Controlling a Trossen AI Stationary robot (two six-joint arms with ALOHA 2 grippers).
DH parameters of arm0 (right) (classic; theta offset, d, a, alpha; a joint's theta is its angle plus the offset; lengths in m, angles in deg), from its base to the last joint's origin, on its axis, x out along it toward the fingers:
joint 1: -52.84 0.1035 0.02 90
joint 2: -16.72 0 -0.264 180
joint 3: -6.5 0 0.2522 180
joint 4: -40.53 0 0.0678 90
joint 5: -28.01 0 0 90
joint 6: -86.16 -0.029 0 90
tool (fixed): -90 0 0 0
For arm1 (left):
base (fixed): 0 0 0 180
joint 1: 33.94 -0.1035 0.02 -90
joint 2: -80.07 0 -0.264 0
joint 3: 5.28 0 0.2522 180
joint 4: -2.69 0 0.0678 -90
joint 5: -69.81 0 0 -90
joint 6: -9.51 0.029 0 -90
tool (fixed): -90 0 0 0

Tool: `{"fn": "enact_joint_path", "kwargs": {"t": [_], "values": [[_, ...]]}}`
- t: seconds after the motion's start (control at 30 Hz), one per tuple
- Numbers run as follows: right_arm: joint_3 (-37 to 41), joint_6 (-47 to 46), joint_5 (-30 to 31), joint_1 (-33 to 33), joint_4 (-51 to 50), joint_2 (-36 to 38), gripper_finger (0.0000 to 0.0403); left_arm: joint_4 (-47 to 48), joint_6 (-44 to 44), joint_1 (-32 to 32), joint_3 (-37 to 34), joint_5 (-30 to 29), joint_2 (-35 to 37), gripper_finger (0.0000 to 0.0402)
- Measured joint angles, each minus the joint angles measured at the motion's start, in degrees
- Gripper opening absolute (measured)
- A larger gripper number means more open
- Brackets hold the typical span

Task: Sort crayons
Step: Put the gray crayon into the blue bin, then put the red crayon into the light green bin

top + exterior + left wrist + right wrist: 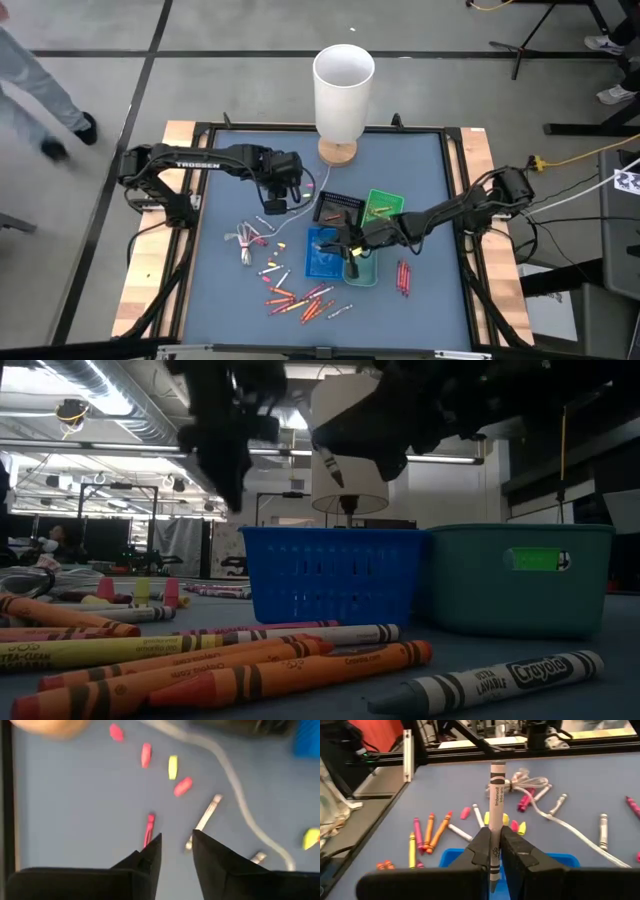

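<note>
Blue-grey table [420, 180]; tall white cylindrical lamp [342, 90] on a round wooden base at the far edge. Four small rectangular trays cluster mid-table: black [336, 208], green [383, 205], blue perforated [322, 250], teal [362, 268]. Thin white cord [300, 205] left of them. Loose crayons [300, 298] lie toward the near edge. Right claw [495, 851], stretched over the blue tray, pinches a white paper-wrapped crayon [496, 795] upright. Left claw [176, 851] hovers parted, empty.
</note>
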Motion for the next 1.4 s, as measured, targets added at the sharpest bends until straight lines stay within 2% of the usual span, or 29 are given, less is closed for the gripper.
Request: {"fn": "enact_joint_path", "kwargs": {"t": [0.17,0.3,0.47,0.8,0.9,1.4], "values": [[0.00,-0.31,0.05,0.00,0.06,0.00,0.0070,-2.84,3.51,-3.42,-5.82,-0.01,-0.02,0.0093],[0.00,-1.18,2.48,0.00,-0.13,0.00,0.0110,-7.74,6.64,-6.28,-9.92,0.21,-0.03,0.0093],[0.00,-1.18,4.05,0.00,-0.17,0.00,0.0136,-11.95,8.49,-9.66,-14.41,3.85,-0.04,0.0093],[0.00,1.80,4.06,0.00,-0.57,2.65,0.0137,-21.64,12.55,-13.78,-21.60,4.78,-0.04,0.0093],[0.00,2.23,4.02,0.00,-2.73,5.17,0.0136,-23.30,12.72,-14.41,-22.61,7.07,-0.04,0.0093],[-0.02,1.97,3.96,0.11,-26.17,23.74,0.0136,-29.87,12.29,-14.86,-27.69,8.72,0.00,0.0093]]}}
